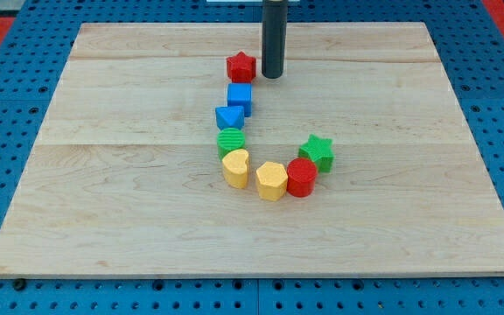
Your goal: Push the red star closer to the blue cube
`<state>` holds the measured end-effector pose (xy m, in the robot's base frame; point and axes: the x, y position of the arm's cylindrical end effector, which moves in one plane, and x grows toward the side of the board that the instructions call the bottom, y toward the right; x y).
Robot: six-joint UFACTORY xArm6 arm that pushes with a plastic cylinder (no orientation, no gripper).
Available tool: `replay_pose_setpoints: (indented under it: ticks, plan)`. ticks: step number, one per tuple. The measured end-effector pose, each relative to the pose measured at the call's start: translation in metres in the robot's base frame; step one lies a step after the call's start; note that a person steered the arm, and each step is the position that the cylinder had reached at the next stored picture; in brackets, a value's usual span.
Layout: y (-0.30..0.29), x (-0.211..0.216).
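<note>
The red star (241,66) lies near the top middle of the wooden board (103,175). The blue cube (240,97) sits just below it, with a small gap between them. My tip (272,76) stands on the board just to the right of the red star, close to it, and up and to the right of the blue cube.
Below the cube runs a curved row: a blue triangle (228,116), a green round block (231,142), a yellow heart-like block (235,168), a yellow hexagon (271,181), a red cylinder (302,178) and a green star (318,151).
</note>
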<state>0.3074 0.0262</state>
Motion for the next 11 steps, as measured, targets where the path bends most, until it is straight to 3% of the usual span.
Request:
replay_pose_setpoints:
  ticks: [2, 3, 6, 11]
  plan:
    - [-0.028, -0.047]
    - [-0.076, -0.051]
    - [-0.053, -0.049]
    - [-0.053, -0.011]
